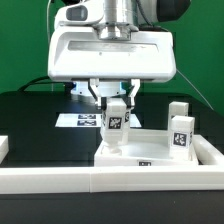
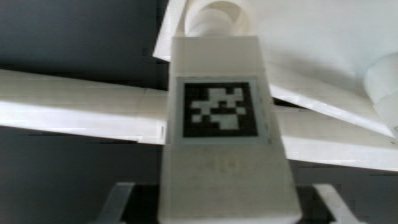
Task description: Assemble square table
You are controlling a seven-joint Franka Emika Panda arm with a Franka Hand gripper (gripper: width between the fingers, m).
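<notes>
Hand (image 1: 116,112) grips a tagged white leg (image 1: 117,120) upright on the tabletop slab (image 1: 130,152).

Slab (image 1: 140,150) front behind rail (image 1: 110,180)

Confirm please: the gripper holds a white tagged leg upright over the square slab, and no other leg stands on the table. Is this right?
Not quite. The gripper does hold a white tagged leg upright over the square slab, but other legs are there: two legs stand at the exterior view's right, as the exterior view shows.
</notes>
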